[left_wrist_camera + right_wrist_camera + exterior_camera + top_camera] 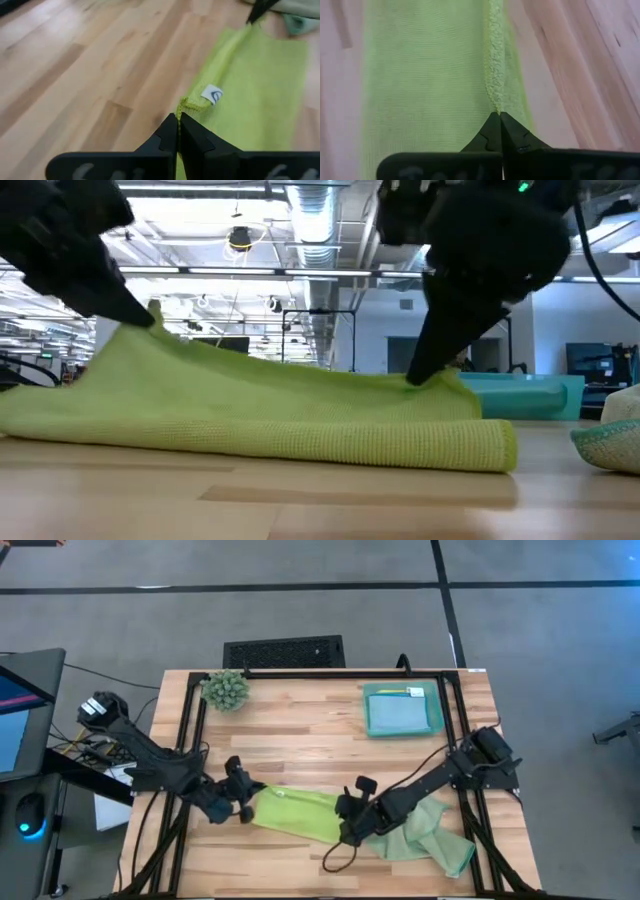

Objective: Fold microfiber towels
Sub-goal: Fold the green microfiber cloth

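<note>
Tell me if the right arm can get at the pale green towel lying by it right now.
Probably not yet: the right gripper is shut on the lime green towel, as is the left gripper. The pale green towel lies partly under that arm.

The wooden table (300,730) carries a small spiky plant (226,689) at its far left corner and a teal tray (402,709) towards the far right corner (a light blue cloth (398,714) seems to lie in it). Near the front edge lie a lime green towel (297,813) and, beside it, a pale green towel (425,838).
</note>
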Available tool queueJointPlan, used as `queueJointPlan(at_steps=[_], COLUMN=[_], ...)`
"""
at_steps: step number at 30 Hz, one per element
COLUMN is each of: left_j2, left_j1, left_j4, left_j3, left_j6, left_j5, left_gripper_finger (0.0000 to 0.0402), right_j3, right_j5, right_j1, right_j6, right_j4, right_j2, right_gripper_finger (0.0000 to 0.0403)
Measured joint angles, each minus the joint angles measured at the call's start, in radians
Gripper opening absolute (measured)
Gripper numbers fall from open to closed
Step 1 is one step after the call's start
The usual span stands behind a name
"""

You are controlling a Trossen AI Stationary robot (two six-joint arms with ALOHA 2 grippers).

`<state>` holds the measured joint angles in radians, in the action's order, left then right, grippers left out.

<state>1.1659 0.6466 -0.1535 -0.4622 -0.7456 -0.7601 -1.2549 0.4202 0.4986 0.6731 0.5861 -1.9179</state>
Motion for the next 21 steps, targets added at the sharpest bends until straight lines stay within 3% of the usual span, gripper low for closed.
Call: queueJointPlan(at_steps=[6,12,18,21], left_j2=[0.037,0.06,0.045,0.043], left_j1=[-0.052,-0.104,-0.155,-0.164], left_j4=[0.024,-0.002,-0.15,-0.266], left_j3=[0.0,0.0,-0.079,-0.149], left_j6=[0.042,0.011,0.012,0.028], left_j5=[0.058,0.172,0.069,0.064], left_gripper_finger=[0.0,0.0034,0.0093,0.011], right_j3=[0.047,0.047,0.038,0.033], right_j5=[0.001,0.003,0.029,0.029], right_j1=[-0.024,-0.043,-0.079,-0.087], right_j6=[0.004,-0.038,-0.089,-0.067], right_j4=[-0.043,-0.037,0.093,0.14], right_j2=[-0.001,0.003,0.104,0.166], right_gripper_finger=[0.0024,0.0089,0.0176,0.0211])
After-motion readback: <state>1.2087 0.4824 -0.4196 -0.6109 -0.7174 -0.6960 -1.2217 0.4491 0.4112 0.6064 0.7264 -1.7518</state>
